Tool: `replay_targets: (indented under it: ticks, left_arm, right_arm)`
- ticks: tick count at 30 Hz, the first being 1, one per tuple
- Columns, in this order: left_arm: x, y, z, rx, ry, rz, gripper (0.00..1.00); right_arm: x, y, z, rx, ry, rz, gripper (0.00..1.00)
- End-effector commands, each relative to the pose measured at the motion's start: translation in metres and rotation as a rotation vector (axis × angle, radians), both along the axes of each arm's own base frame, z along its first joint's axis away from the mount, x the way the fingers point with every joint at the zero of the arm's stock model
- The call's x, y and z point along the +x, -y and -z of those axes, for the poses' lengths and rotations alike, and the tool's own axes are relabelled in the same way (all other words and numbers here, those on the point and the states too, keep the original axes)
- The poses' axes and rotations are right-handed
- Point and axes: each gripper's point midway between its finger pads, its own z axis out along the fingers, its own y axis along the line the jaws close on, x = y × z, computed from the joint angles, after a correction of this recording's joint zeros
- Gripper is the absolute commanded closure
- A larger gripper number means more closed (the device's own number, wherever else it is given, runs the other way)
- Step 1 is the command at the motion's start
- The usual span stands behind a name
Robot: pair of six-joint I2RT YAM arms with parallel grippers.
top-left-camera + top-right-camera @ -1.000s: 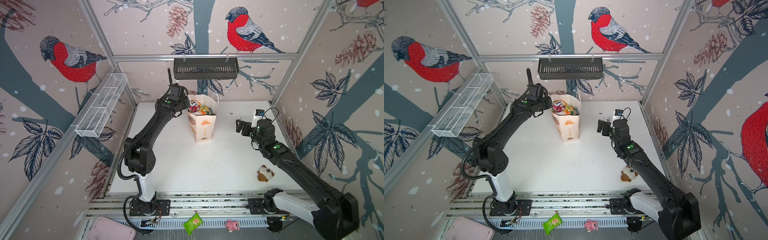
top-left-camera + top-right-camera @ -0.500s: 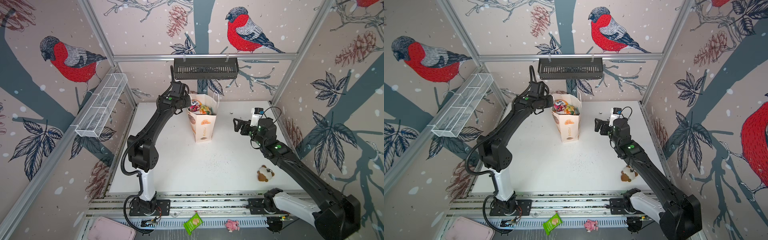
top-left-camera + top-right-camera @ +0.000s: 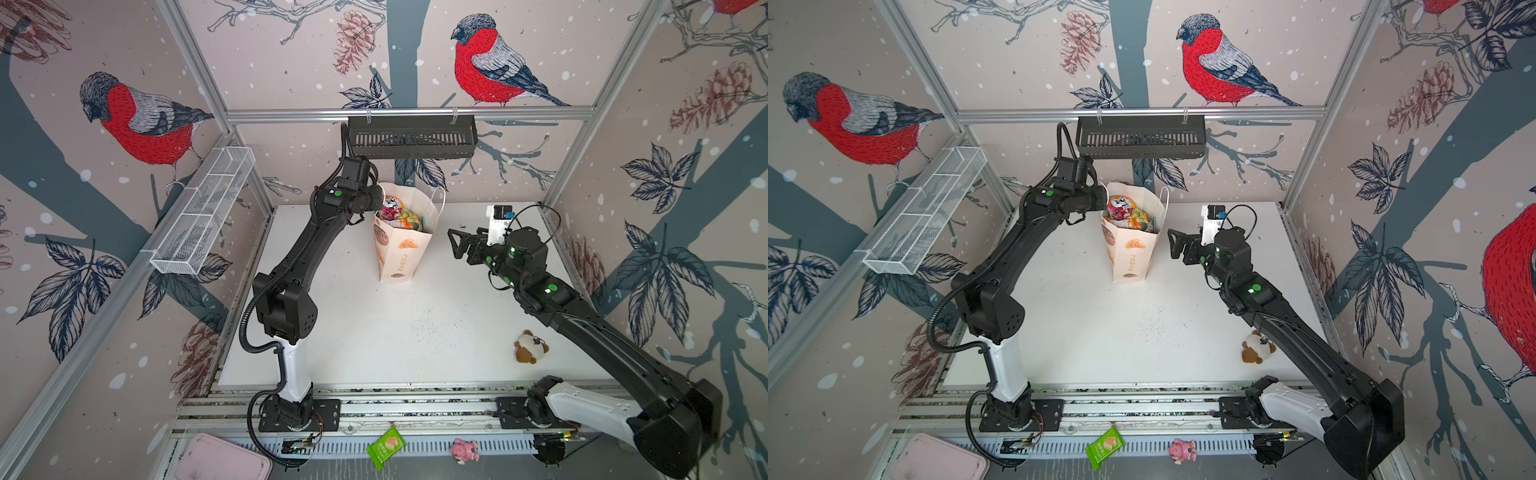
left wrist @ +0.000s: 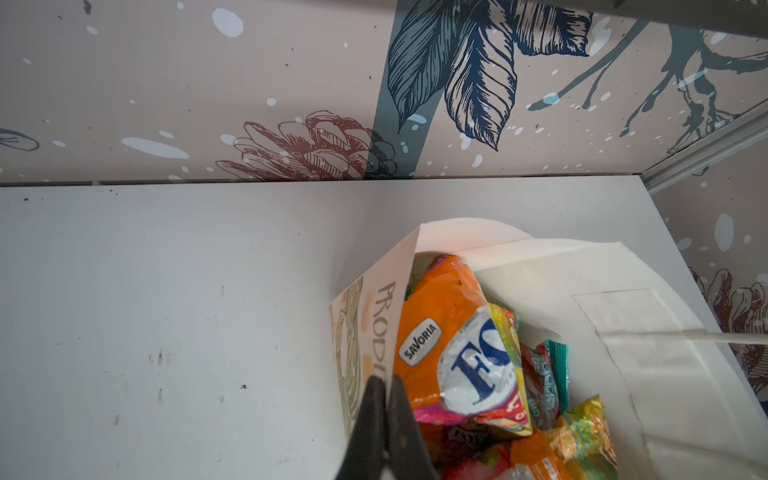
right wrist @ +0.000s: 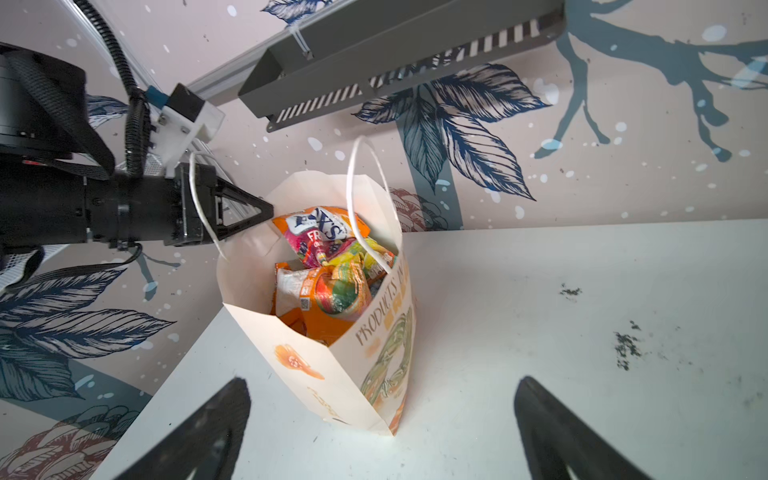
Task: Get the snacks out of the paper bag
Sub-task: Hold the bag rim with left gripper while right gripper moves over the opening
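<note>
The paper bag [image 5: 299,365] hides the lower snacks [image 5: 328,291] behind its walls. The picture's edge cuts off the pink tray [image 3: 220,461].

Cream paper bag [image 3: 400,257] bears orange-brown prints

Both top views look down from high above the near edge, taking in my whole table [image 3: 374,332]. My left wrist camera hangs close over the paper bag [image 4: 623,311] mouth; my right wrist camera faces that bag from the right, farther back.
</note>
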Motion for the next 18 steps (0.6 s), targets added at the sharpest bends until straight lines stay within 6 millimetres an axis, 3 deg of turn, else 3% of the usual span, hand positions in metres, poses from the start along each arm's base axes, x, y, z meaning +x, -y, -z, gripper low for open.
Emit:
replay_targets:
  ticks: [1, 10, 18]
  left_arm:
    - [0.007, 0.008, -0.035, -0.006, 0.132, 0.051, 1.0]
    - [-0.008, 0.02, -0.055, -0.009, 0.187, 0.117, 1.0]
    - [-0.026, 0.038, -0.068, 0.054, 0.24, 0.174, 1.0]
  right_arm:
    - [0.0, -0.014, -0.019, 0.016, 0.051, -0.038, 0.0]
    - [-0.002, -0.054, -0.029, -0.056, 0.04, -0.093, 0.02]
    - [0.004, -0.082, -0.012, -0.132, -0.013, -0.122, 0.03]
